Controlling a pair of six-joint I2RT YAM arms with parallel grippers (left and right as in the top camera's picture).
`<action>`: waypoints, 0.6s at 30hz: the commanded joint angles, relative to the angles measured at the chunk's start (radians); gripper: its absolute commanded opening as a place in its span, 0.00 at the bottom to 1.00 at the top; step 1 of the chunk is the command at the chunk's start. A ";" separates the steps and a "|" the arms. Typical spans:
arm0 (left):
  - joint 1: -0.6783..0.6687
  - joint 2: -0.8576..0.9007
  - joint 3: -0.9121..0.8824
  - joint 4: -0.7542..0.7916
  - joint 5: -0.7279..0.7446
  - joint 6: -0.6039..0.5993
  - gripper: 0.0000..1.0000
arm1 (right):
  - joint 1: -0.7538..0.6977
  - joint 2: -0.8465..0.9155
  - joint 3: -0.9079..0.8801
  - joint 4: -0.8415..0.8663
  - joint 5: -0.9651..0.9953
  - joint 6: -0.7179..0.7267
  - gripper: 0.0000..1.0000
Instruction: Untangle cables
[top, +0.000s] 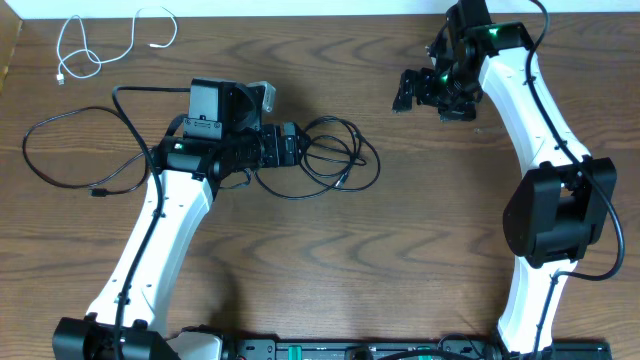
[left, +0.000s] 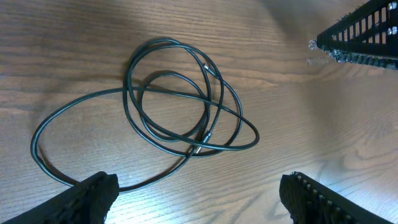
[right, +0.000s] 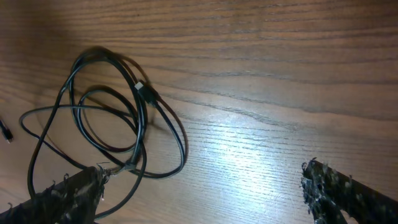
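Note:
A thin black cable (top: 335, 155) lies in tangled loops at the table's middle. It also shows in the left wrist view (left: 180, 106) and the right wrist view (right: 106, 118). My left gripper (top: 292, 146) (left: 199, 186) is open and empty at the coil's left edge, with one strand beside its left finger. My right gripper (top: 412, 90) (right: 202, 177) is open and empty, up and to the right of the coil, its left finger close to a strand. A second black cable (top: 75, 150) lies in a wide loop at the left. A thin white cable (top: 100, 45) lies at the far left corner.
The left arm (top: 160, 230) stretches over the table's left half, across the wide black loop. The right arm (top: 540, 120) stands along the right side. The right gripper's finger (left: 360, 31) shows in the left wrist view's top right corner. A loose plug (right: 5, 130) lies at the right wrist view's left edge.

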 joint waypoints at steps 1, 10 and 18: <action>-0.001 0.006 0.006 0.001 -0.013 0.021 0.89 | 0.003 -0.028 -0.002 -0.001 0.002 0.010 0.99; -0.002 0.008 0.006 -0.003 -0.012 -0.019 0.89 | 0.002 -0.028 -0.002 -0.001 0.002 0.010 0.99; -0.012 0.014 0.006 0.016 -0.013 -0.003 0.89 | 0.003 -0.028 -0.002 -0.001 0.002 0.010 0.99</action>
